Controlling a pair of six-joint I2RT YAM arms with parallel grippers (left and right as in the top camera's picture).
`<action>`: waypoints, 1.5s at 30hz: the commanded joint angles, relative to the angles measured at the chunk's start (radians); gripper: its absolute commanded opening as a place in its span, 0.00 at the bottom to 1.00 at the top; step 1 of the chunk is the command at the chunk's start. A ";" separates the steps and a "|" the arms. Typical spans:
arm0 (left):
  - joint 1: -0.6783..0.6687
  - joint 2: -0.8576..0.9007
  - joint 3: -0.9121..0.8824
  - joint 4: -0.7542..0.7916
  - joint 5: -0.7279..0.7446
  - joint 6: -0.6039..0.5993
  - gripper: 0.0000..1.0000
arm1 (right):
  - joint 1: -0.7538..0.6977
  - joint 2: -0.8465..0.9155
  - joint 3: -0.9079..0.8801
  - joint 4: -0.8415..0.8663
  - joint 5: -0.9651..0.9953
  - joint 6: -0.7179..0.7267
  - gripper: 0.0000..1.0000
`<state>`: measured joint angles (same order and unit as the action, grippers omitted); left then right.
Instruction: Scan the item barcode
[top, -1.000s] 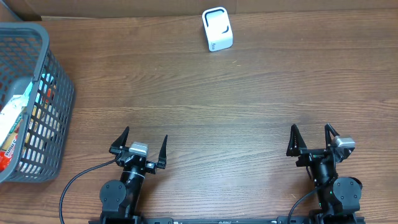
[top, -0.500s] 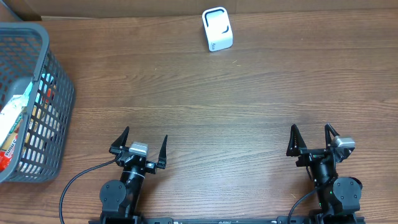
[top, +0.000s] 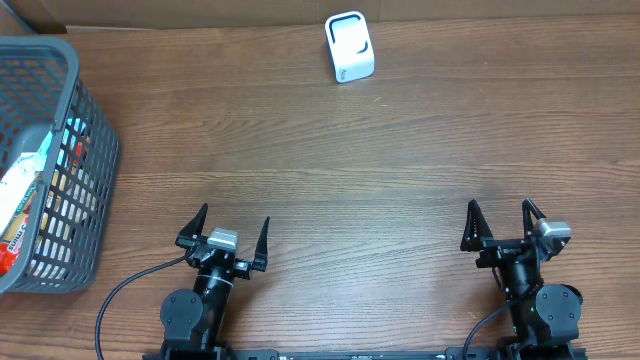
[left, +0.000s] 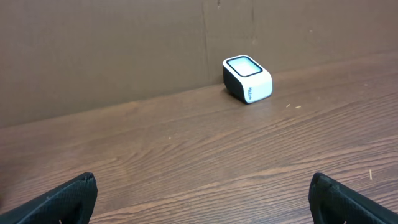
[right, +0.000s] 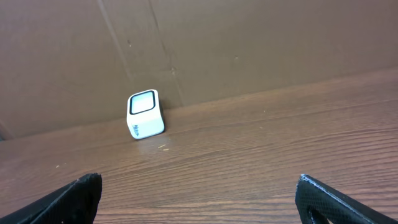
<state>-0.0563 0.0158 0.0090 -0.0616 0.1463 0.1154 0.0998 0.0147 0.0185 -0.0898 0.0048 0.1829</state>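
A small white barcode scanner (top: 350, 47) with a dark window stands at the back of the wooden table; it also shows far ahead in the left wrist view, scanner (left: 248, 79), and in the right wrist view, scanner (right: 144, 114). Packaged items (top: 22, 205) lie in a grey mesh basket (top: 85, 160) at the left edge; which one carries the barcode I cannot tell. My left gripper (top: 226, 232) hovers open near the front edge, left of centre, nothing between its fingers. Open and empty too, my right gripper (top: 499, 222) hovers at the front right.
A brown cardboard wall (left: 124, 50) runs along the table's back edge behind the scanner. The basket's rim stands well above the tabletop at the left. Bare wood (top: 350, 170) lies between the grippers and the scanner.
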 joint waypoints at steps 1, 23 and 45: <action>0.010 -0.011 -0.004 -0.002 0.011 0.019 1.00 | 0.006 -0.012 -0.011 0.006 0.002 0.000 1.00; 0.009 -0.011 -0.004 0.017 -0.015 0.019 1.00 | 0.006 -0.012 -0.011 0.006 0.002 0.001 1.00; 0.010 0.213 0.302 -0.044 -0.015 -0.115 1.00 | 0.006 -0.012 -0.011 0.006 0.002 0.000 1.00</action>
<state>-0.0563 0.1364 0.1921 -0.1070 0.1383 0.0238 0.0998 0.0147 0.0185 -0.0902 0.0044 0.1833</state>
